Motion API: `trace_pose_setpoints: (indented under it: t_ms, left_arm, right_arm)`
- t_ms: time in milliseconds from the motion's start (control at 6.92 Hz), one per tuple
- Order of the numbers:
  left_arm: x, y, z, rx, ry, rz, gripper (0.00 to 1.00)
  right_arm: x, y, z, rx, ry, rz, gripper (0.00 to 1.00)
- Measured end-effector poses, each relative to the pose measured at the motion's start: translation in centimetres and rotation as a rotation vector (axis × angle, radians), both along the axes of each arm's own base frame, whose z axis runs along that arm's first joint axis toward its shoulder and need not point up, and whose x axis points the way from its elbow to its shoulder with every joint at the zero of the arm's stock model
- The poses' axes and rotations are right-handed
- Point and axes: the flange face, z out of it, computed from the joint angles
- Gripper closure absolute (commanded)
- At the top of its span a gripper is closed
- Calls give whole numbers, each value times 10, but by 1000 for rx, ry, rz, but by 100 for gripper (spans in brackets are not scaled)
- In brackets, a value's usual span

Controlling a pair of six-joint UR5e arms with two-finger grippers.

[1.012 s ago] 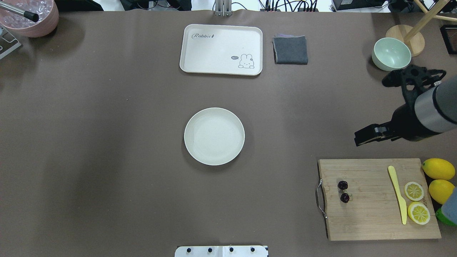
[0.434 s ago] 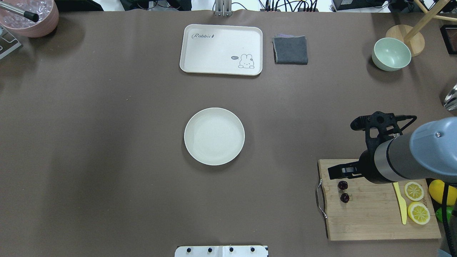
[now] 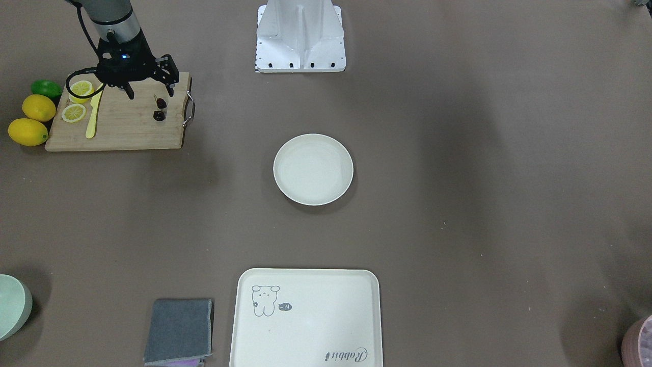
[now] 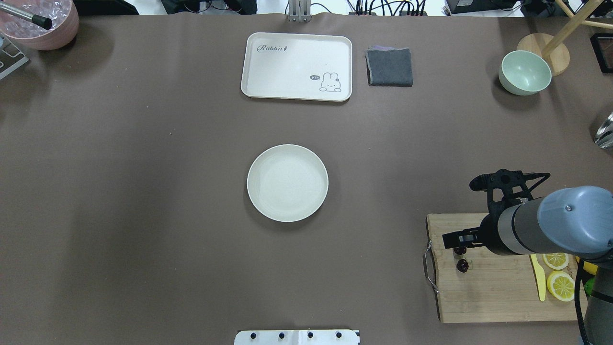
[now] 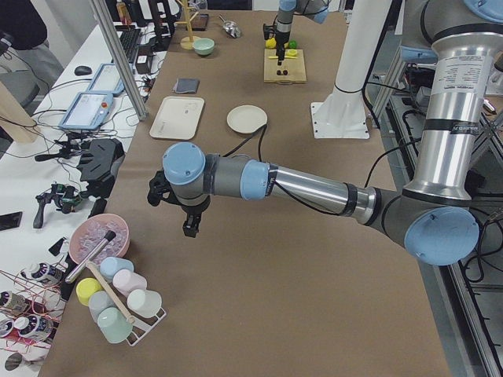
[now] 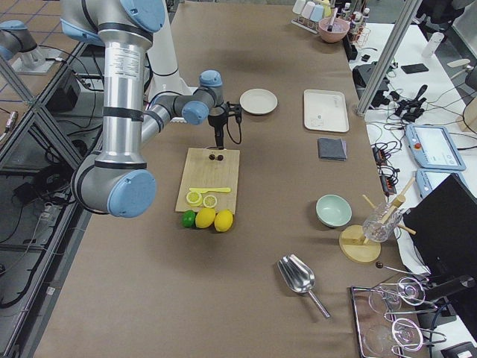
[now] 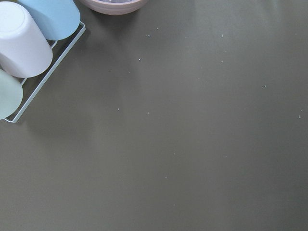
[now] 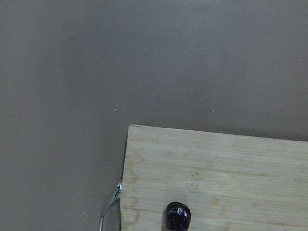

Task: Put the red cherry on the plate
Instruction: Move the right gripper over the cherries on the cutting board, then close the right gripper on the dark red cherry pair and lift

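The red cherry (image 4: 462,265) is a dark pair lying near the handle end of the wooden cutting board (image 4: 493,292); it also shows as the cherry (image 3: 160,109) in the front view. One cherry (image 8: 178,216) sits at the bottom edge of the right wrist view. My right gripper (image 4: 452,238) hangs just above the pair, partly covering the far one, and looks open and empty. The cream-white plate (image 4: 287,183) stands empty mid-table, well to the left of the board. My left gripper (image 5: 187,224) shows only in the left side view, near the pink bowl; I cannot tell its state.
On the board lie a yellow knife (image 4: 537,278) and lemon slices (image 4: 560,285), with whole lemons (image 3: 30,120) and a lime (image 3: 47,88) beside it. At the far side stand the rabbit tray (image 4: 297,67), a grey cloth (image 4: 390,67) and a green bowl (image 4: 525,73).
My right arm has swung from beside the green bowl toward the near edge and now hangs over the cherries on the board. Cherries and plate have not moved.
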Motion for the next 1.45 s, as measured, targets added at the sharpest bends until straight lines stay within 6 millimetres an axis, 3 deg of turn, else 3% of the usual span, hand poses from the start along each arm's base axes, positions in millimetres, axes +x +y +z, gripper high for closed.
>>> trace_pose_setpoints:
  t_ms: [289, 1012, 1301, 1446]
  left_arm:
    - [0, 1, -4, 8, -1, -2, 3]
    - [-1, 1, -7, 10, -1, -3, 2]
    - [0, 1, -6, 8, -1, -2, 2]
    - [0, 1, -6, 9, -1, -2, 2]
  right_arm:
    - [0, 5, 25, 0, -29, 8, 8]
    - [-16, 36, 27, -15, -30, 39, 18]
    - [-21, 45, 30, -2, -18, 41, 39]
    - [-21, 48, 33, 4, -16, 40, 59]
